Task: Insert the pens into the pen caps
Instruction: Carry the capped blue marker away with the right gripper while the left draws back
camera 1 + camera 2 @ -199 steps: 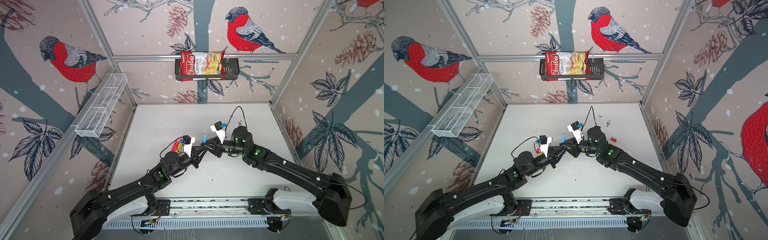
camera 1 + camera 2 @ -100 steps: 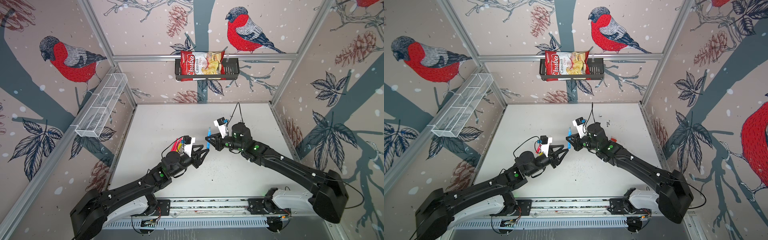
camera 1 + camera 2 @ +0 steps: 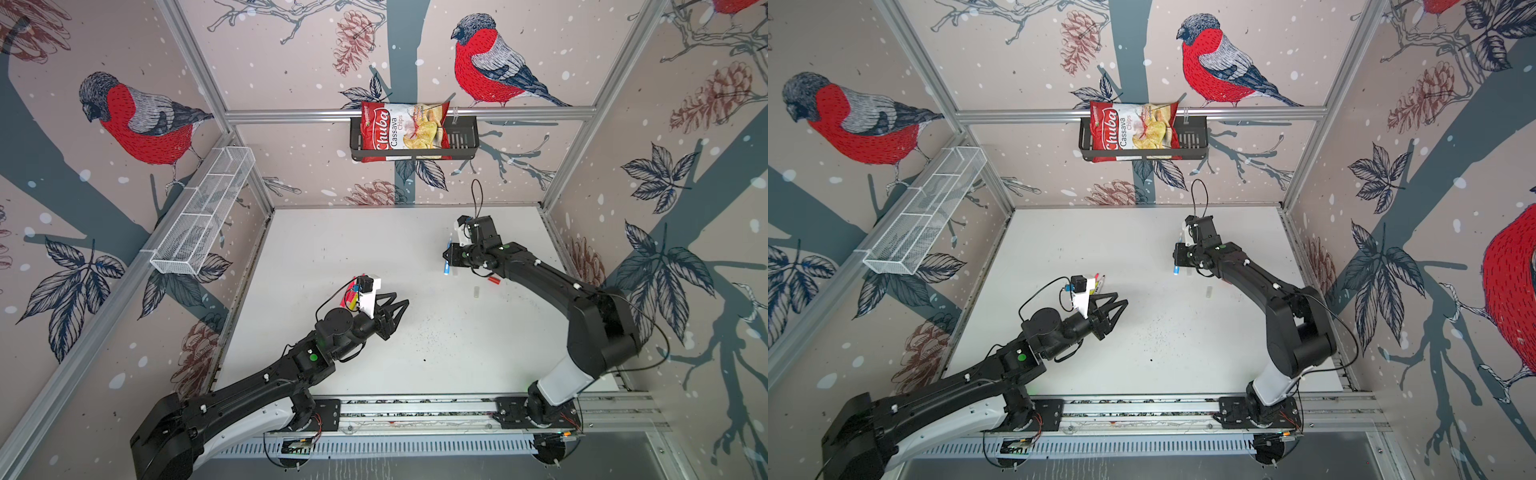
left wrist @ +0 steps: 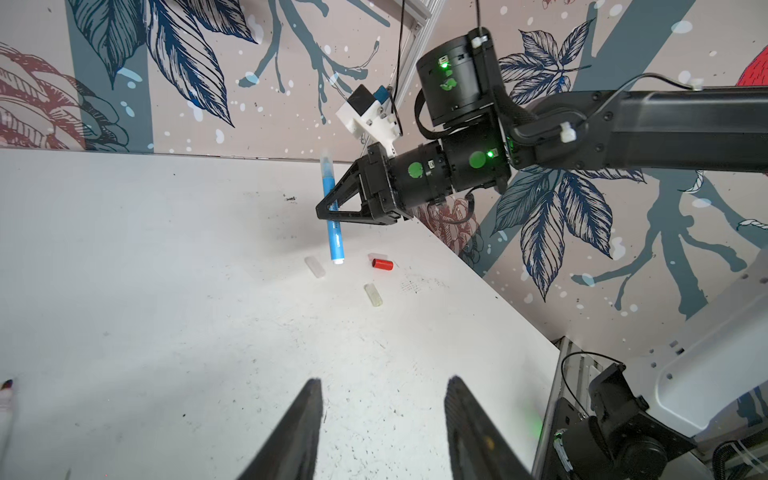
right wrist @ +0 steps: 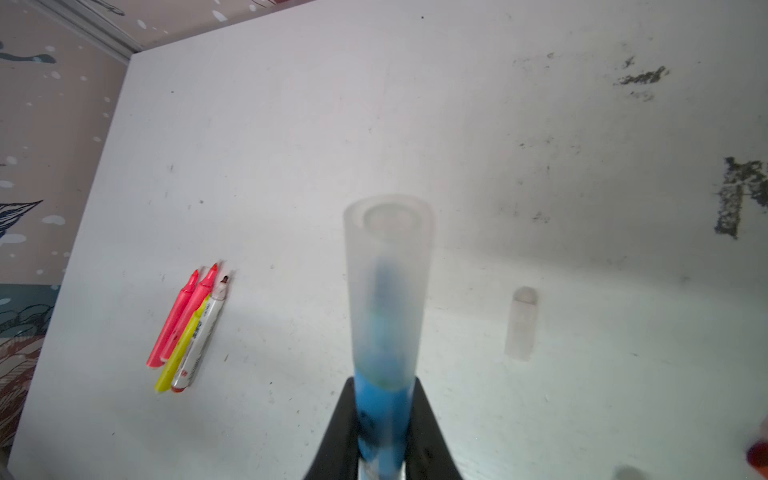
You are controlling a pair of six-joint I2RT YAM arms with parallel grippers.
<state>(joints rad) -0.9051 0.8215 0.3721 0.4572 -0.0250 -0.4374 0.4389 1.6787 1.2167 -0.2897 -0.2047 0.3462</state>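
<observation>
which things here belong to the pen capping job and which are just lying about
Job:
blue pen
loose pens
clear caps
red cap

Lying about:
chips bag
black basket
wire tray

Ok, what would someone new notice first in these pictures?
Probably the right gripper, shut on the blue pen over the right half of the table, a translucent cap on its tip. Then the left gripper, open and empty near the middle, with four more pens lying side by side close by. A red cap lies near the right arm.
</observation>
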